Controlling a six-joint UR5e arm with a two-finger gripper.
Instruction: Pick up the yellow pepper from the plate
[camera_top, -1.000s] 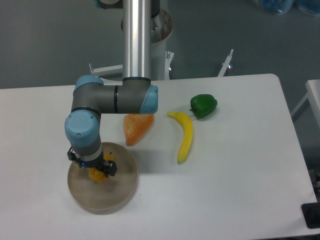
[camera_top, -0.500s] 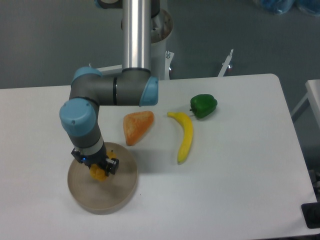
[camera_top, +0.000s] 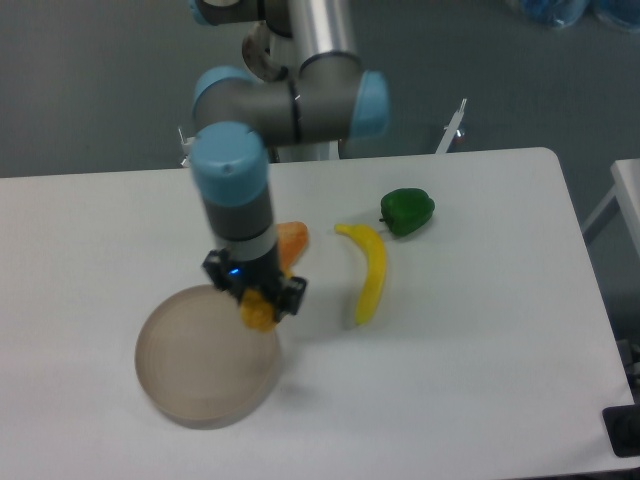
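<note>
Pinching the yellow pepper (camera_top: 257, 311) between its fingers, with the gripper (camera_top: 258, 303) pointing straight down and the pepper hanging just under the black finger block. Sits above the right rim of the plate (camera_top: 190, 400), clear of the dish, so appears already lifted off it. Shows only a small yellow lump below the fingers; cannot tell the stem or which way the lobes face. Looks chunky with no clear long axis, so no need to turn the wrist for it. Taking the plate as landmark: an orange wedge (camera_top: 294, 238) just beyond its far right side, half hidden behind the arm; a banana (camera_top: 369, 273) farther right, lying roughly front to back; a green pepper (camera_top: 406, 211) past the banana's far end. Judging from this, remains only to keep the grip firm, since a small rounded toy can slip from two fingers.
</note>
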